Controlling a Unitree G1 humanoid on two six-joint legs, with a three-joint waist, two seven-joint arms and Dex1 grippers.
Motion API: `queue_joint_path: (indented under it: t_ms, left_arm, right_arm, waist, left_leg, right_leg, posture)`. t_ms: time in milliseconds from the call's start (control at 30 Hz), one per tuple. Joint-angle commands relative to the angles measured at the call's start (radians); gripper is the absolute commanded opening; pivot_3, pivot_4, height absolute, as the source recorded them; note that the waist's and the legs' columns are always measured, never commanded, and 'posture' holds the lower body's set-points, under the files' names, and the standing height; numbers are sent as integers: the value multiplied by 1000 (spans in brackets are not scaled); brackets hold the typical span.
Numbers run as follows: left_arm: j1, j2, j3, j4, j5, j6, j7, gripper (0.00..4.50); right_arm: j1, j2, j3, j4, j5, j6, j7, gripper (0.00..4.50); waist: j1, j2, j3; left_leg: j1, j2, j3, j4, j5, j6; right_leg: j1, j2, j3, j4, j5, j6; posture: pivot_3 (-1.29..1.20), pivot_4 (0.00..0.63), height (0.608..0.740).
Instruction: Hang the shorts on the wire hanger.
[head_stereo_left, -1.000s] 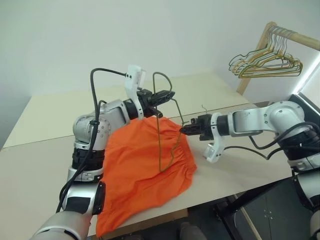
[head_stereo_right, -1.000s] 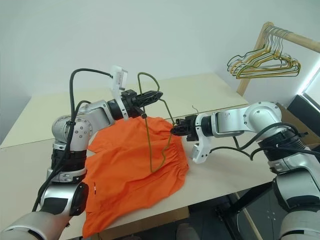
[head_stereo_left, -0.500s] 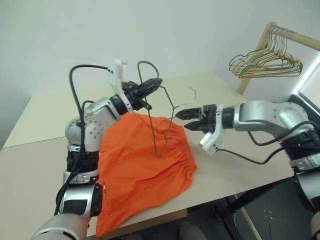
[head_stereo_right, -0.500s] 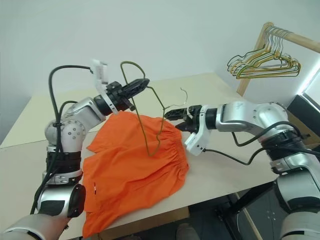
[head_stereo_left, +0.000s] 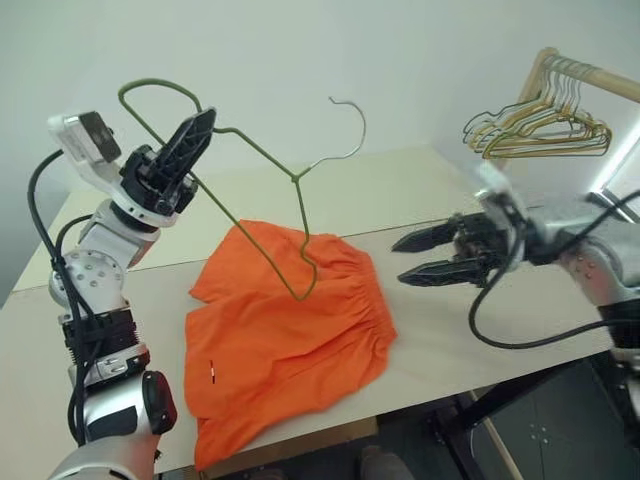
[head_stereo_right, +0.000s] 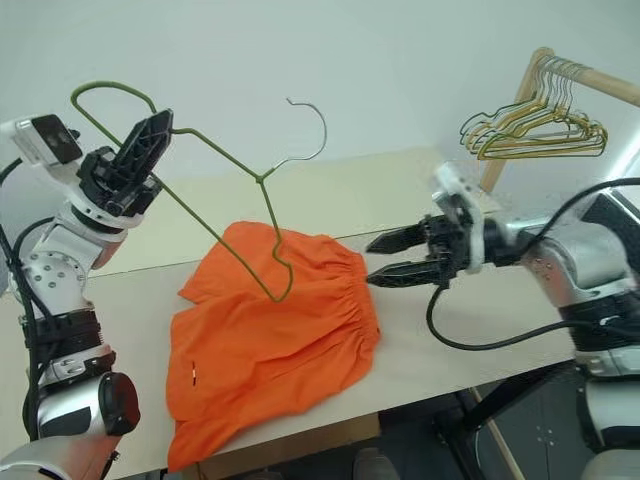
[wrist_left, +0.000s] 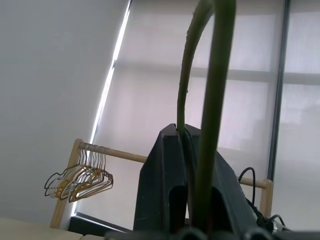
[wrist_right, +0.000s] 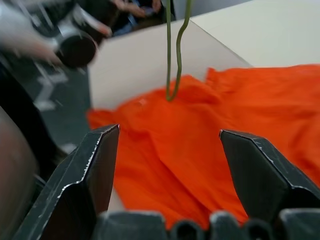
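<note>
The thin dark green wire hanger (head_stereo_left: 262, 190) is held up by the closed fingers of the left gripper (head_stereo_left: 192, 137) over the bright orange shorts (head_stereo_left: 285, 335) lying flat on the pale desk (head_stereo_left: 440, 330), while the right gripper (head_stereo_left: 418, 256) waits wide open and empty beside the waistband, which likely must be picked up next.

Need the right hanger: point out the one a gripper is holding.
The green wire hanger, clamped in the left gripper above the shorts; the other hangers hang bunched on the wooden rail.

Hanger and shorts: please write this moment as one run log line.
left gripper: shut on hanger, raised | right gripper: open, empty, beside shorts | shorts: flat on table, not hung
</note>
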Motion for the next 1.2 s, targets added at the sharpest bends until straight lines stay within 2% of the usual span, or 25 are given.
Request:
queue_joint_path:
  t_ms: [33,133,233,433,833,1200]
  left_arm:
    - [-3,-26,4,10,-34,-1,25,0]
    - [11,-52,3,-2,-58,8,31,0]
    - [23,-62,4,-16,-80,17,36,0]
    - [38,-77,14,-40,-119,5,32,0]
    - [53,-88,-5,-79,-105,-41,38,0]
    - [55,-94,-10,-69,-107,-57,74,0]
  right_arm:
    - [-59,88,-34,-15,48,170,-77,3736]
    - [-70,165,-43,-4,57,263,-114,3736]
    - [-53,193,-36,-19,22,265,-107,3736]
    - [-44,265,5,10,-42,281,-109,3736]
    - [-25,351,15,21,-116,326,-134,3736]
    - [-17,401,-25,24,-136,307,-201,3736]
  waist:
    - [7,0,0]
    - [12,0,0]
    - [18,-1,0]
    - [18,-1,-1]
    - [16,-2,-1]
    - [9,-2,-1]
  left_leg:
    - [-1,0,0,0,2,-3]
    - [-8,-2,-2,2,2,-3]
    - [-13,-3,-3,7,2,-3]
    - [-13,-4,-2,8,1,-2]
    - [-13,-5,-3,8,1,-2]
    - [-13,-6,-3,8,2,-2]
  right_leg:
    - [-1,-1,0,0,0,0]
    - [-5,-2,-2,0,1,1]
    - [-8,-3,-3,-1,2,3]
    - [-7,-3,-3,-1,3,5]
    - [-8,-3,-4,0,3,4]
    - [-8,-1,-4,0,3,5]
  posture:
    - [-89,0,740]
    - [-86,0,740]
    - [-79,0,740]
    - [-68,0,740]
    - [-58,0,740]
    - [-63,0,740]
